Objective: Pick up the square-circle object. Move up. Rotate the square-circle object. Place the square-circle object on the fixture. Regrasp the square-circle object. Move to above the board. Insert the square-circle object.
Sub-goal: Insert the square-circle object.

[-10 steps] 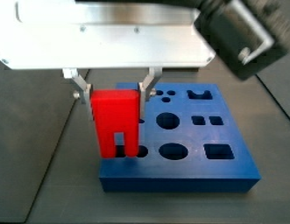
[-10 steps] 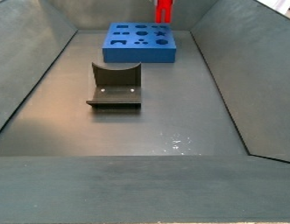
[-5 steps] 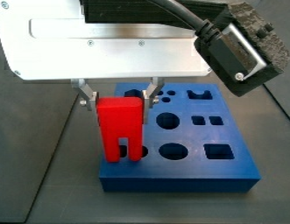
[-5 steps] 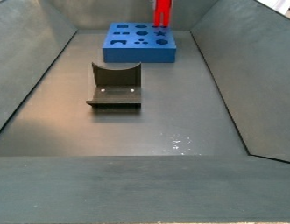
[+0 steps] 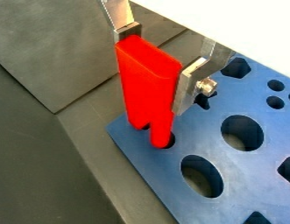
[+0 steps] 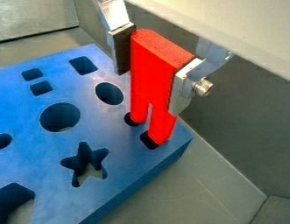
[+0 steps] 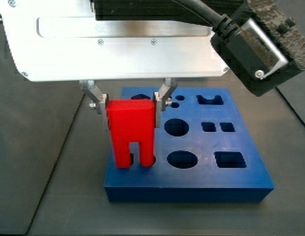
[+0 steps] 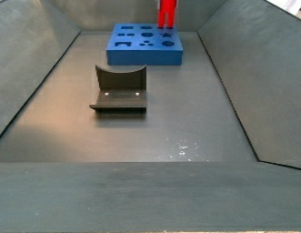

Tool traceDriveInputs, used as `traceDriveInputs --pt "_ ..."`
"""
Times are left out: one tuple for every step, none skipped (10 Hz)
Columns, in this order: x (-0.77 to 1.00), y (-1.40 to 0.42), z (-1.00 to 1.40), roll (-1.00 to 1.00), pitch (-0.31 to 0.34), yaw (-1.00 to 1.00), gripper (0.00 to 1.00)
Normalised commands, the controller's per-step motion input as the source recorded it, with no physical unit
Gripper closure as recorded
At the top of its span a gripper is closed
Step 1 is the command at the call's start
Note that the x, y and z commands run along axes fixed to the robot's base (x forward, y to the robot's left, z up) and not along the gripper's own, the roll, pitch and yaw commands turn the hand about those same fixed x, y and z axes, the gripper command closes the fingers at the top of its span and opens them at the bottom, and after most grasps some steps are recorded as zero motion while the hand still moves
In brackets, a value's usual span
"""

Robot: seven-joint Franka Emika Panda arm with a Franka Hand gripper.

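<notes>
On the dark grey floor of the walled bin (image 8: 140,136) the board (image 8: 145,45) lies at 12 o'clock, and the fixture (image 8: 120,89) stands apart near the centre. The gripper (image 7: 125,95) hangs over the board's corner, fingers (image 5: 117,17) clamped on the upright square-circle object (image 6: 155,79) (legs downward), whose legs reach a hole there.

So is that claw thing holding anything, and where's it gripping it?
Yes: the gripper pinches the red square-circle object by its upper sides, legs down over the board.
</notes>
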Motion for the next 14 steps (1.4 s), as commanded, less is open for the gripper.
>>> traceDriveInputs --pt "0.00 0.03 -0.05 0.14 -0.034 0.00 1.00" --pt "0.00 0.00 -0.05 0.07 -0.026 0.00 1.00" --pt "0.03 0.04 -0.05 0.07 0.000 0.00 1.00" --pt "0.00 0.10 -0.11 0.08 -0.039 -0.08 1.00" --pt "0.00 0.15 -0.11 0.11 -0.031 -0.05 1.00" --pt "0.04 0.00 -0.12 0.12 -0.017 -0.23 1.00" --pt "0.09 0.00 -0.15 0.14 -0.011 -0.45 1.00" --pt "0.06 0.00 -0.21 0.13 -0.019 -0.57 1.00" --pt "0.00 -0.05 -0.15 0.11 0.000 -0.47 1.00" --pt "-0.01 0.00 -0.10 0.05 0.000 -0.24 1.00" --pt "0.00 -0.04 -0.09 0.03 0.000 -0.04 1.00" --pt "0.00 -0.03 -0.11 0.02 -0.007 0.01 1.00" --pt "0.07 0.00 -0.25 0.10 -0.139 0.45 1.00" --pt "0.00 0.00 -0.23 0.02 -0.129 0.39 1.00"
